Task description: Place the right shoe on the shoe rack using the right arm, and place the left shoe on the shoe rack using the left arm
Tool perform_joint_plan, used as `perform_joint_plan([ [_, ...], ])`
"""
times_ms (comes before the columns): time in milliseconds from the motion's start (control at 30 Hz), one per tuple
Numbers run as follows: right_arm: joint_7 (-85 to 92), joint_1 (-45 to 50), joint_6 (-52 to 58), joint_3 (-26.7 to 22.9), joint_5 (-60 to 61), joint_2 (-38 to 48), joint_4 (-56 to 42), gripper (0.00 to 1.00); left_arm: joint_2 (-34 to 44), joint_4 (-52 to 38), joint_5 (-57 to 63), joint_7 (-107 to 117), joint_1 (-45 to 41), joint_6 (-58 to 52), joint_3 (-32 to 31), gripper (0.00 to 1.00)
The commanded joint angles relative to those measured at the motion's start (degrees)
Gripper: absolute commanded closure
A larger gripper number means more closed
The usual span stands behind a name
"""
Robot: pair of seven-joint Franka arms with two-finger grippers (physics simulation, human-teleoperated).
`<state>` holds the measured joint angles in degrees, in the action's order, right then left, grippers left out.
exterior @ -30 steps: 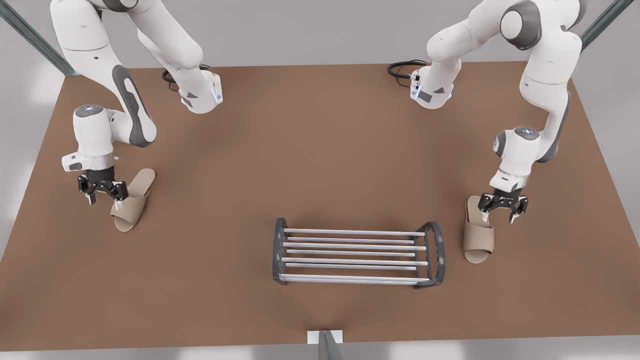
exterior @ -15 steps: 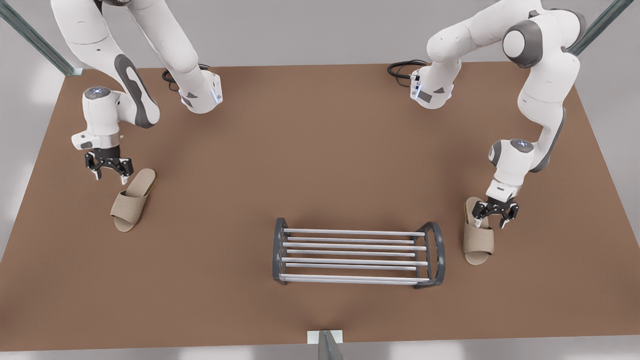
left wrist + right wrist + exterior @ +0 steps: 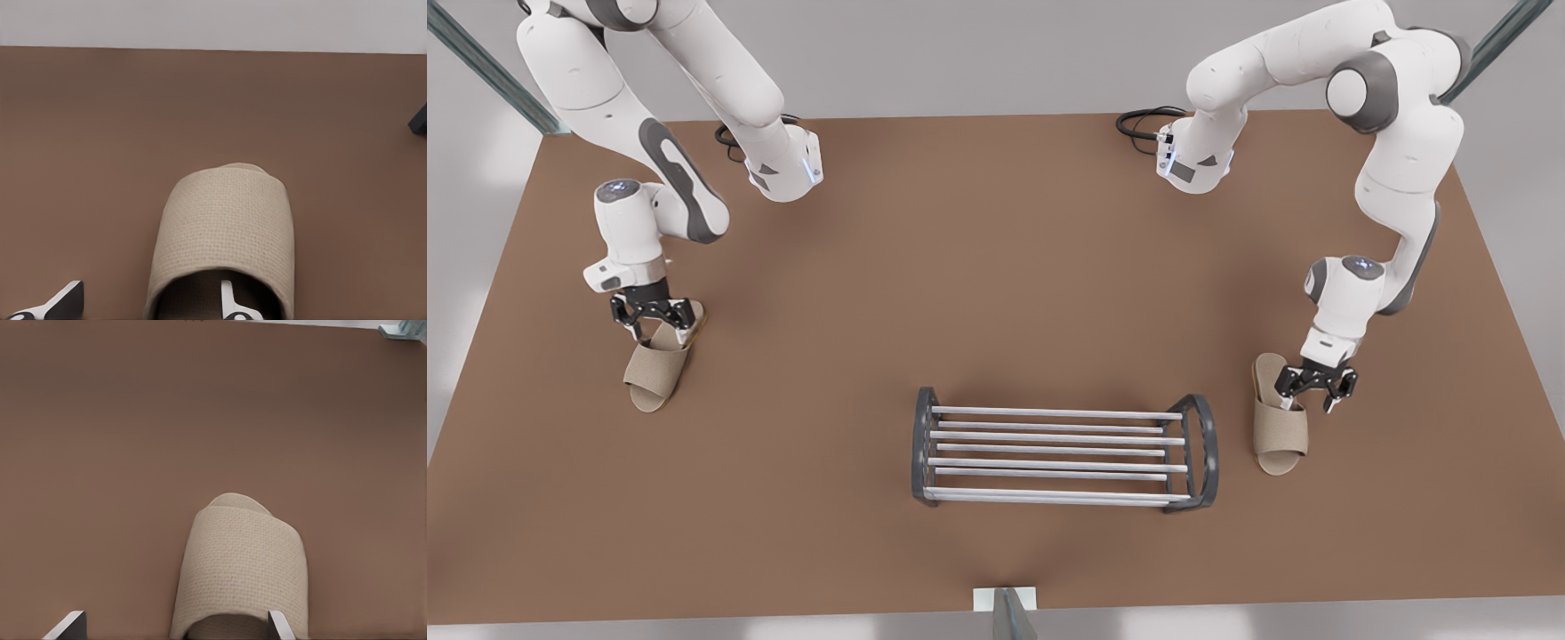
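Rods of the shoe rack (image 3: 1054, 452) lay nearest, by the front of the brown table (image 3: 996, 267), with nothing on them. Both shoes sat flat on the table, well apart from the rack.

The left shoe (image 3: 1279, 422) lay near the rack's end on the front view's right. The left gripper (image 3: 1316, 388) was low at its heel with its 2 fingers (image 3: 229, 300) apart, 1 inside the shoe's mouth and 1 outside.

The right shoe (image 3: 658, 364) lay far off on the front view's left. The right gripper (image 3: 654, 318) hung over its heel, fingers (image 3: 67, 625) apart, 1 over the shoe and 1 out beside it.

I think the step was grabbing. The left gripper should pinch the soft side wall gently. The right gripper should go lower first, then squeeze the sole. Each shoe should then go straight up, so it does not drag.
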<state>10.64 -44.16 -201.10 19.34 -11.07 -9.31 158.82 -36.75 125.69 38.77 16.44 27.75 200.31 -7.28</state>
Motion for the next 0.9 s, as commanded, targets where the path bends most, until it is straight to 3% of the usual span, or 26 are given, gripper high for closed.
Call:
perform_joint_plan([
  [0, 2.37, -0.93, 0.00, -0.01, 0.97, 0.26, 0.00, 0.00, -0.17, -0.35, 0.17, 1.66, -0.07, -0.01, -0.02, 0.01],
  [167, 3.52, -7.79, 0.00, -0.01, -6.15, -0.71, 0.00, 0.00, -0.25, -0.62, 0.17, 1.66, -0.07, -0.01, -0.02, 0.01],
  [467, 3.60, -10.16, 0.00, -0.01, -8.00, -4.75, -2.46, 0.00, -0.78, -0.97, 0.08, 1.57, -0.15, -0.01, -0.02, 0.03],
  [567, 3.52, -10.86, 0.00, -0.01, -7.21, -6.95, -4.04, 0.00, -0.78, -1.06, 0.17, 1.57, -0.24, -0.01, -0.02, 0.25],
  [700, 3.52, -12.71, 0.00, -0.01, -7.30, -8.27, -4.48, 0.00, -0.78, -1.32, 0.17, 1.57, -0.42, -0.01, -0.02, 0.27],
  [800, 3.52, -12.71, 0.00, -0.01, -7.30, -10.82, -6.15, 0.00, -0.78, -1.41, 0.25, 1.57, -0.33, -0.01, -0.02, 0.54],
  [867, 3.52, -12.62, 0.00, -0.01, -7.30, -11.43, -6.50, 0.00, -0.78, -1.41, 0.25, 1.57, -0.33, -0.01, -0.02, 0.62],
])
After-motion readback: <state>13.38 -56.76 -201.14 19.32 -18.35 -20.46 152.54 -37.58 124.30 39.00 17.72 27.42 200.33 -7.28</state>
